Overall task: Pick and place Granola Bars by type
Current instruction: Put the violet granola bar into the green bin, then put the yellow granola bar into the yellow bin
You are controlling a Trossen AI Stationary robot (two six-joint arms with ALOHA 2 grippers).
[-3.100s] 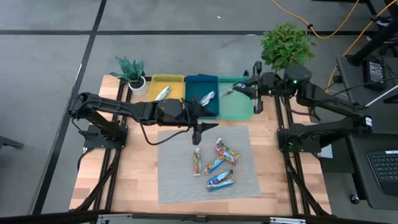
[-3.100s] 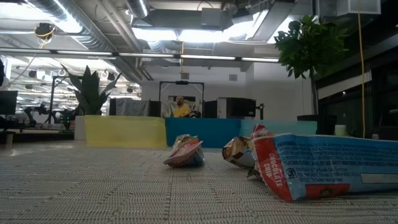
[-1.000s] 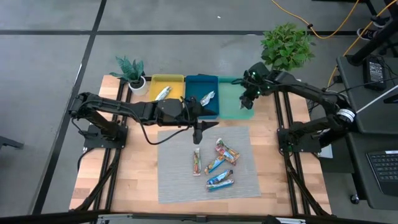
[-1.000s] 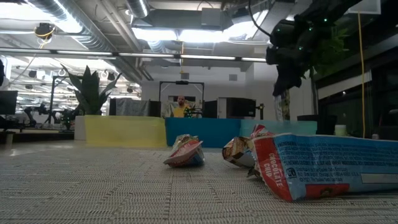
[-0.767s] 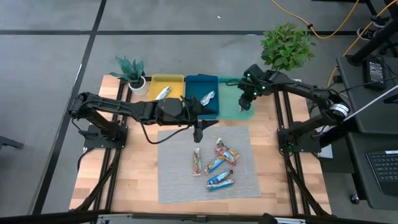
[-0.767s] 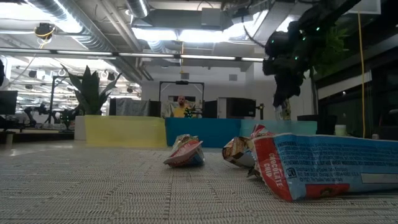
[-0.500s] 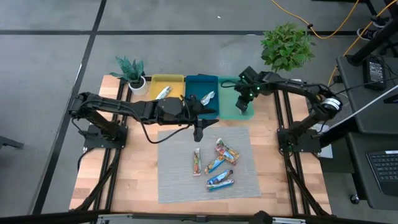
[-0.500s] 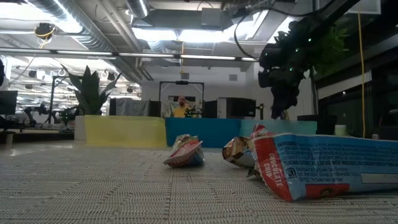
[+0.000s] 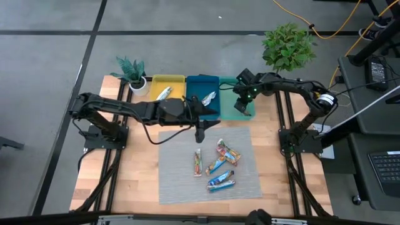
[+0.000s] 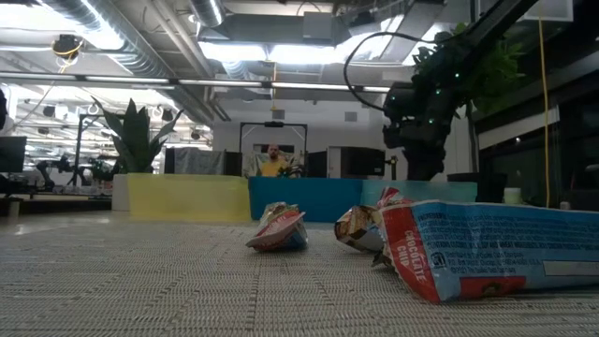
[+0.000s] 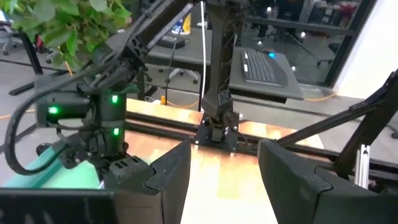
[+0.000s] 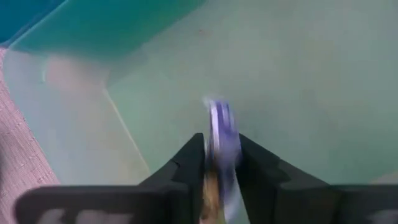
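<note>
Letting go of a bar, the right gripper has a blue-wrapped granola bar between its fingers, sticking out over the floor of the teal tray. From overhead the right gripper sits low over that teal tray, which is the rightmost of three along the far edge of the table. Half a second back the arm was a touch further right and higher; three seconds ago it was stretched flat over the far rim of the tray with the bar dangling, so it has swung round and come down into the tray since then.

Left gripper has its fingers spread apart with nothing between them. It hangs over the far edge of the grey mat, just in front of the blue tray, and hasn't budged across any of the earlier shots.

Rest of the bars haven't shifted either: a silver one in the yellow tray, another silver one in the blue tray, and five left on the mat: a red-orange one on the left, a red-orange one at the far right, a blue one in between and two blue ones nearest.

Only writing I can make out is on the big blue wrapper in the low view, which reads "CHOCOLATE CHIP" running sideways. Rest of the print is too small.
</note>
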